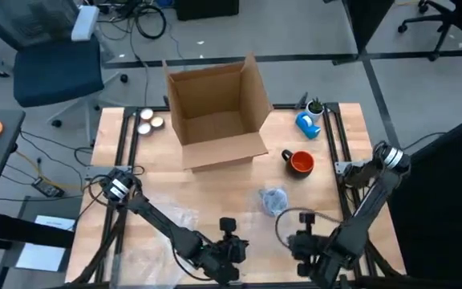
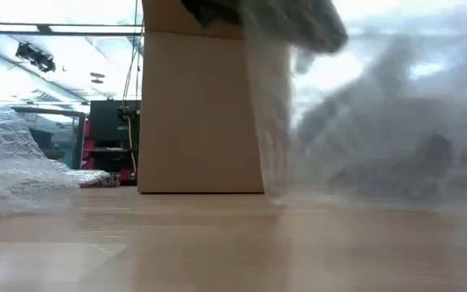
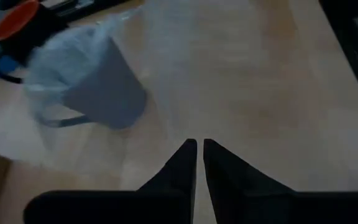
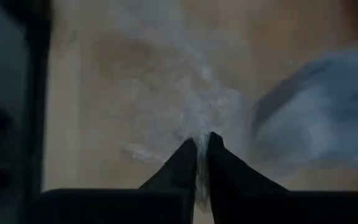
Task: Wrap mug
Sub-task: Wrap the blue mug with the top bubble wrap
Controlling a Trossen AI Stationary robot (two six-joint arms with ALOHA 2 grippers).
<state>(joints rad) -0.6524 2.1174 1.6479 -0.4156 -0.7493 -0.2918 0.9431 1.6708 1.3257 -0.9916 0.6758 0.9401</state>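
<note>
While wrapping proceeds near the table's (image 1: 215,181) front edge:
Right gripper (image 4: 197,155): pinches bubble wrap (image 4: 185,112), keeping it around the grey mug (image 1: 274,201).
Left gripper (image 3: 197,152): pressed together, empty, waiting.

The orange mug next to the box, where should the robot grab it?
Probably by the rim. The orange mug stands upright with its open mouth facing up, and its dark handle sticks out toward the cardboard box. Coming straight down, one finger could go inside and one outside, on the side away from the handle, where the table is bare.
</note>
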